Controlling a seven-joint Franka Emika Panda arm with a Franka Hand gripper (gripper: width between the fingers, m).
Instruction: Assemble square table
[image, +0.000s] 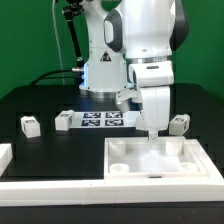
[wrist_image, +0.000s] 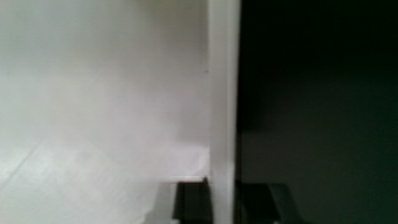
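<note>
The square tabletop (image: 160, 172) lies on the black surface (image: 45, 98), at about five o'clock in the exterior view. My pincer (image: 151, 133) points straight down at the tabletop's far rim and is closed on it. In the wrist view the thin white wall passes between my two dark fingers (wrist_image: 191, 203). The first leg (image: 180, 123) stands at three o'clock from my pincer, near the tabletop. At nine o'clock come the marker board (image: 102, 120), then the second leg (image: 64, 120), then the third leg (image: 30, 125).
</note>
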